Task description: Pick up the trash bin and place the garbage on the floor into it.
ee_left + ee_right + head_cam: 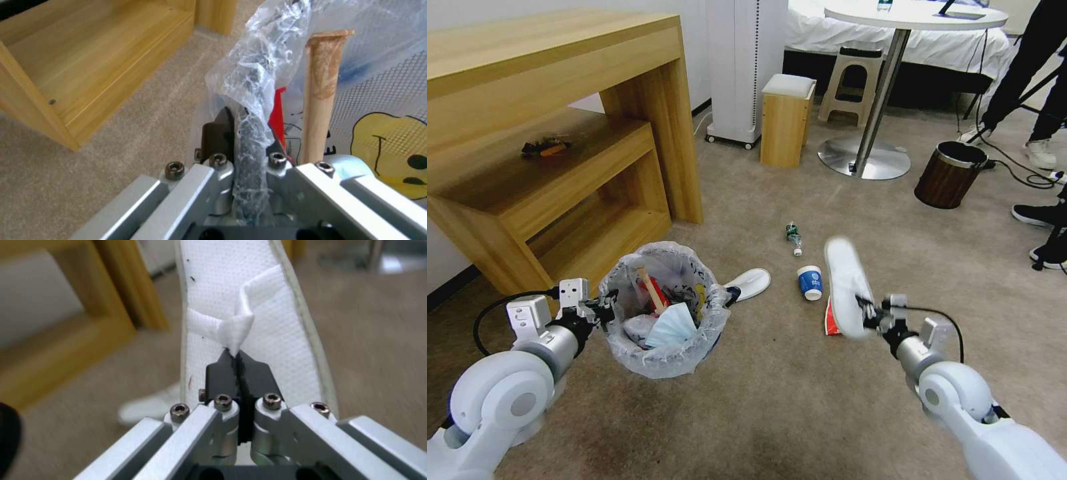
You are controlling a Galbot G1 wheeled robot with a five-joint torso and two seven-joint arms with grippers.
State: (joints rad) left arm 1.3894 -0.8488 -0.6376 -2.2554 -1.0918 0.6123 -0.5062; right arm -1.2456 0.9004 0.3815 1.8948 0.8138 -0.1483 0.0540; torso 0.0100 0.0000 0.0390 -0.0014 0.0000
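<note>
The left gripper point(606, 308) is clamped on the bin point(665, 313) rim, holding it up off the floor point(774, 400), already stuffed with litter. The right gripper point(865, 313) is pinching a white slipper point(845, 287) by its strap, up in the air. Looks like it's mid-carry; next it needs to swing over the bin and let go. Further out lie a red wrapper point(829, 320), blue cup point(810, 282), second slipper point(750, 283) and bottle point(793, 237). Can't read the cup's print.

Even bright light; motion blur, fisheye edges.
</note>
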